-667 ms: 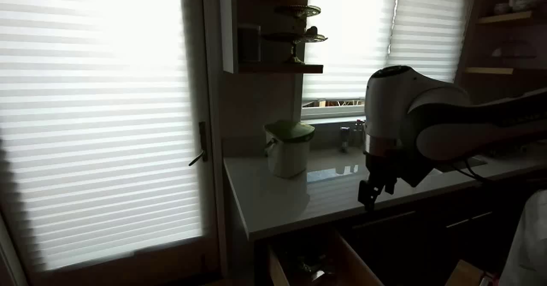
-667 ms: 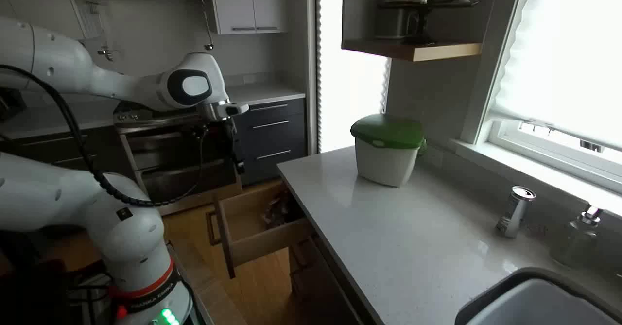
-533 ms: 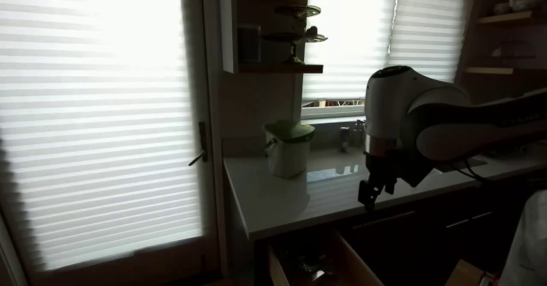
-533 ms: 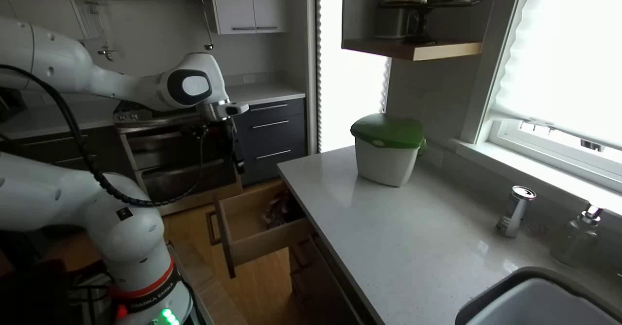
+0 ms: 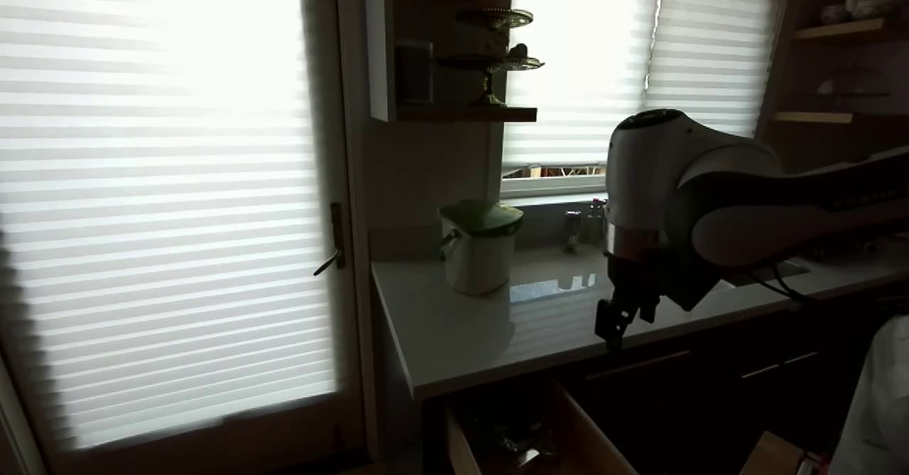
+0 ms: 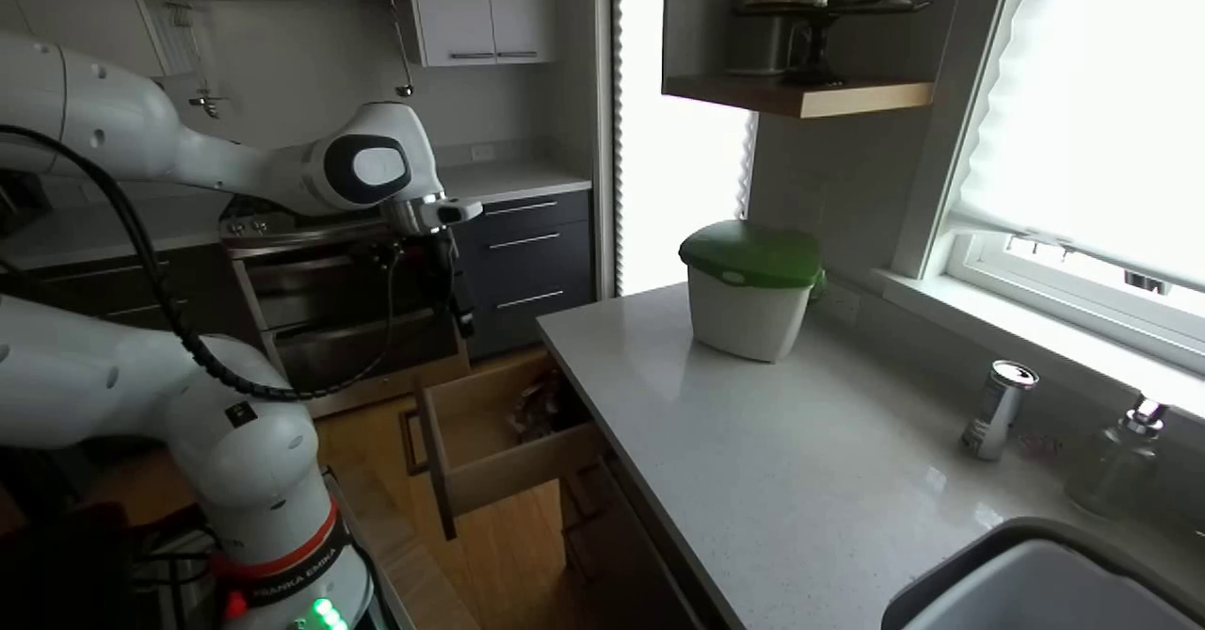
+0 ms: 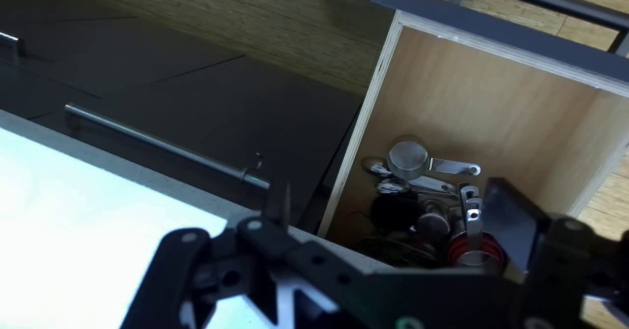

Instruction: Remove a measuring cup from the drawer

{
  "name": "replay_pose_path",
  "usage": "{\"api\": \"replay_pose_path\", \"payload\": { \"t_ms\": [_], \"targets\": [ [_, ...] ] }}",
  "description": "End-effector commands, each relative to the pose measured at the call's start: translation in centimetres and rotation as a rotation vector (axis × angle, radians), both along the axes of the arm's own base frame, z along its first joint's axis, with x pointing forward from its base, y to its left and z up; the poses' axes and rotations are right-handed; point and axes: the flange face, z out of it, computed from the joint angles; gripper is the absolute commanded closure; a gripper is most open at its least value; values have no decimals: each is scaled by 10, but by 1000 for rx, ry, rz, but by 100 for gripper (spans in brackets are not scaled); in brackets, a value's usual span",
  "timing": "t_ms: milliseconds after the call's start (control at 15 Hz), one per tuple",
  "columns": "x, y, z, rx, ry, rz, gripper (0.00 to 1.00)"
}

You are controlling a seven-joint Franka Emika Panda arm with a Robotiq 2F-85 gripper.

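Note:
The drawer stands pulled out below the counter in both exterior views; its wooden side wall also shows in an exterior view. In the wrist view, the drawer holds a metal measuring cup with a flat handle, lying on other utensils. More metal cups and handles and a red ribbed cup lie closer to the cabinet. My gripper is open and empty, with its fingers wide apart. It hangs above the drawer and the counter edge, clear of the cups.
The white counter borders the drawer. A bin with a green lid stands on it, with a can and a glass bottle further along. A shelf hangs above. The drawer front carries a dark handle.

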Motion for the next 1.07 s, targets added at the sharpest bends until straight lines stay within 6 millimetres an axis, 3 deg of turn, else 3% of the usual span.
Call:
{"api": "replay_pose_path", "payload": {
  "t_ms": [0,533,1000],
  "targets": [
    [0,0,0,0,1,0,0],
    [5,4,-1,-7,-4,25,0],
    [31,63,-30,30,1,231,0]
  ]
}}
